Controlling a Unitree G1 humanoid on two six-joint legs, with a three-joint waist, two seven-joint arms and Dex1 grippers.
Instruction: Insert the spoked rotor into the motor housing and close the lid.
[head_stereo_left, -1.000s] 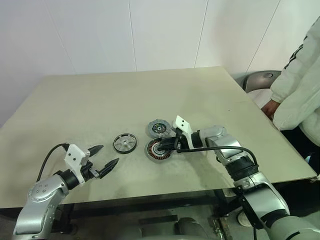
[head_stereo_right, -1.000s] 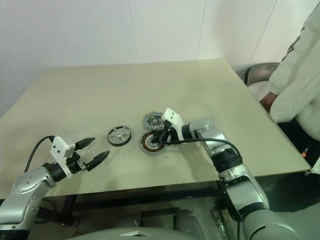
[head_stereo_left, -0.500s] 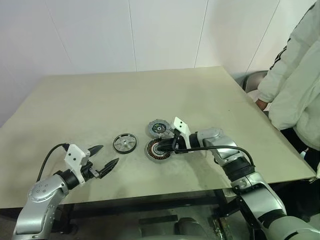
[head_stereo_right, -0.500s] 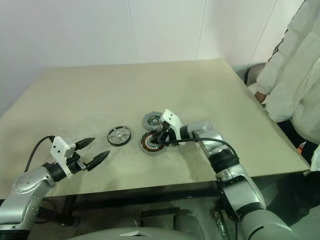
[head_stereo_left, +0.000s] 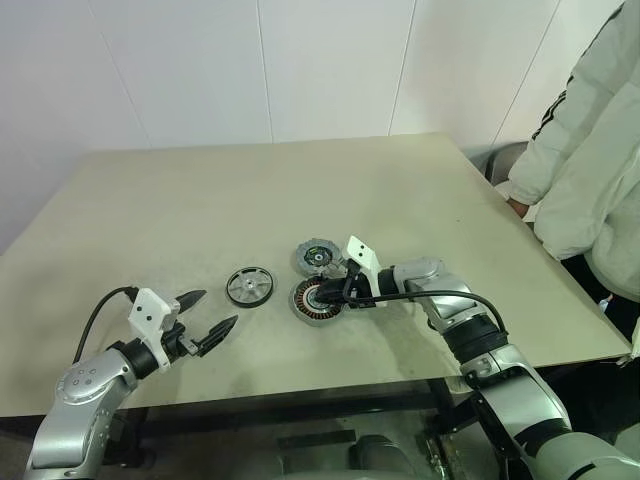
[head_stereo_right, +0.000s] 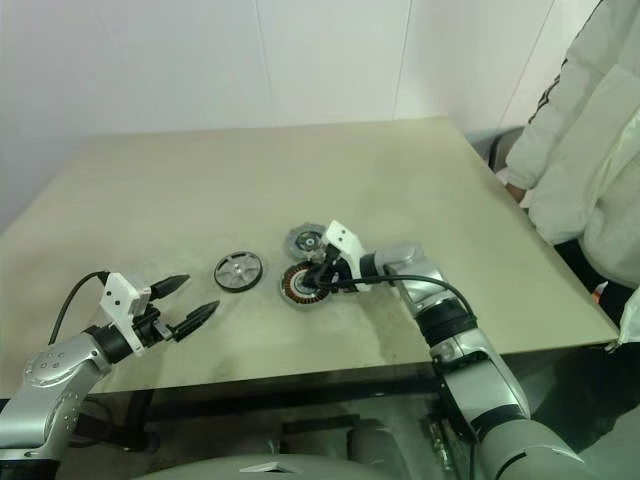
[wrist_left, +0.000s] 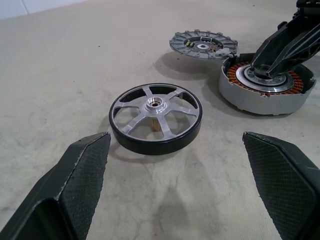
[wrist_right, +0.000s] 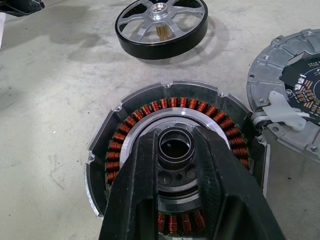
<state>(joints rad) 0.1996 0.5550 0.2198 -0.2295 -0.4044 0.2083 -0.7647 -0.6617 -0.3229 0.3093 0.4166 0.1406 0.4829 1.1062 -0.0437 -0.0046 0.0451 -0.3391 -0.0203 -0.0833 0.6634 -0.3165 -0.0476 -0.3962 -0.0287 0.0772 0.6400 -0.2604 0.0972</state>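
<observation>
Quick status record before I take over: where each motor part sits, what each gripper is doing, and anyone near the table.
spoked rotor: flat on the table, untouched, left of the motor housing
motor housing: upright, open, copper windings exposed
lid: flat on the table just behind the housing, not fitted
right gripper: fingers closed around the housing's centre hub
left gripper: open, empty, near the front edge, pointing toward the rotor
table: beige
person: standing at the right edge
</observation>
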